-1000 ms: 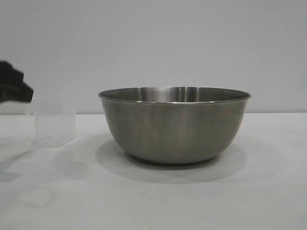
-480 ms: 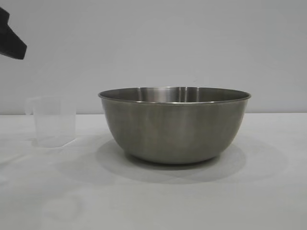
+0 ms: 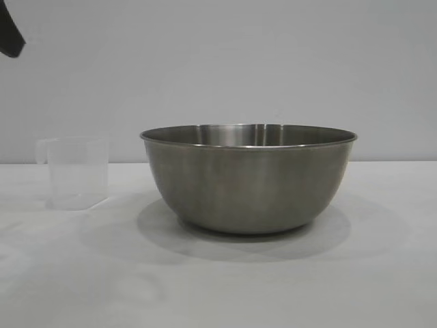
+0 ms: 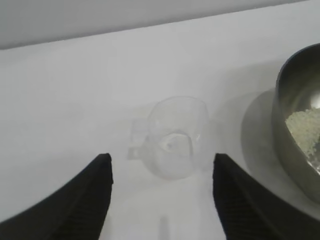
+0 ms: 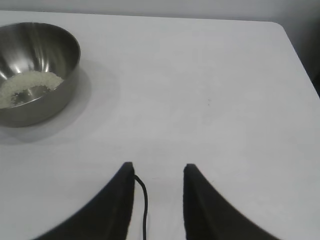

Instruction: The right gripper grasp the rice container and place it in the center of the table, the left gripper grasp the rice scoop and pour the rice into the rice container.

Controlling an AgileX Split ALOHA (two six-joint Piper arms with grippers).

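Retreat marked the left claw [image 4: 160, 200]: jaws apart and empty, it had lifted off the rice scoop [image 3: 76, 172], left upright near the desk's [image 3: 382, 273] left edge. Rice [image 5: 27, 85] already lay in the central rice container [image 3: 248, 176], so pouring looked finished; the right claw [image 5: 158, 187] hung part-open, empty.

1 rice container [image 3: 248, 179] is counted, a steel bowl. 1 rice scoop [image 3: 76, 172] is counted, a translucent cup bearing 1 loop handle. 1 patch of rice [image 5: 27, 86] is seen inside the bowl. 2 black pincers are counted: the left pincer [image 4: 162, 200] and the right pincer [image 5: 158, 195], each with 2 fingers. 1 white table [image 3: 382, 273] is counted.
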